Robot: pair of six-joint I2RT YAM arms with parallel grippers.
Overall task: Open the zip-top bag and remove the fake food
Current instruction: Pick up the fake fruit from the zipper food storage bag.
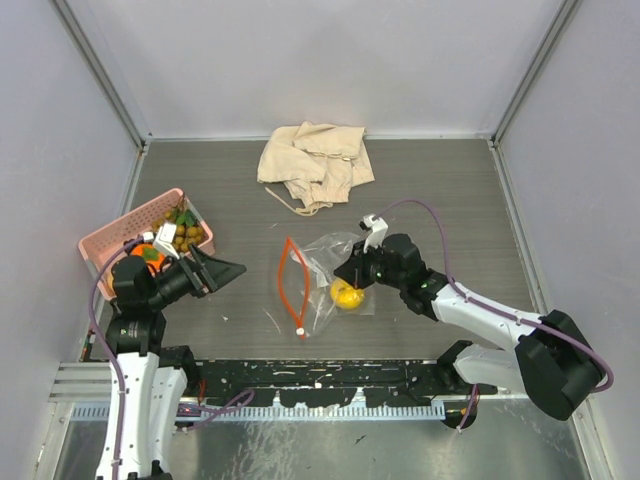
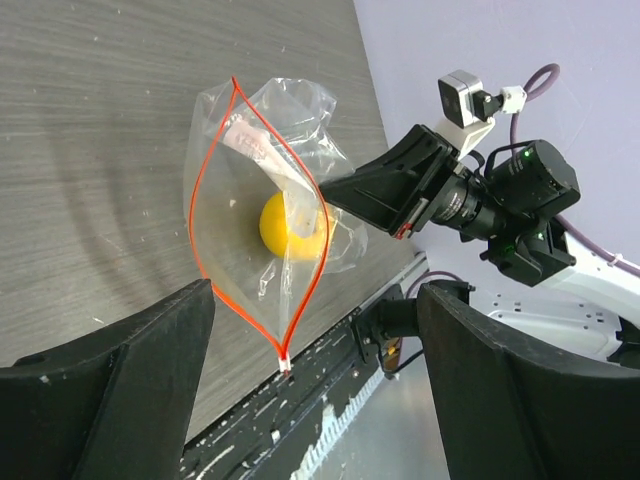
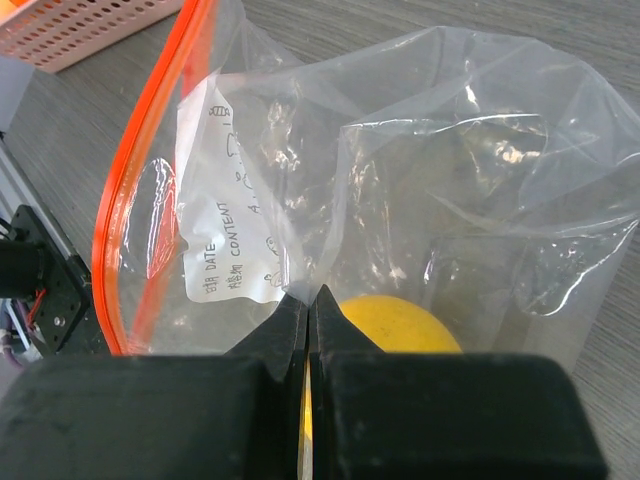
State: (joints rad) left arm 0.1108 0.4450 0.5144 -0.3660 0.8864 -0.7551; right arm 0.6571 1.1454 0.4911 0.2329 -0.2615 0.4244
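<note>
Pinched shut on a fold of clear film, the right claw (image 3: 310,300) holds the zip-top bag (image 3: 460,150) by its wall, just above the yellow lemon (image 3: 400,322) inside it. The bag's orange zip strip (image 2: 192,210) gapes in a leaf-shaped loop, so the mouth is open and faces the left arm. The bag lies in the middle of the tabletop (image 1: 450,190), with the lemon low inside near the right claw.

Well apart from it, the left claw (image 2: 315,300) stands wide and empty beside the pink basket (image 1: 110,235), which has other fruits (image 1: 185,232) in it (a beige cloth (image 1: 315,160) lies farther back).

Trouble, I judge, lies in that single pinch. Thin, slick plastic can slide out of the fingers if pulled. The whole bag may also skid or fold shut when the left claw pushes into the mouth. Tipped too steeply, the round lemon could roll out and away across the tabletop.
</note>
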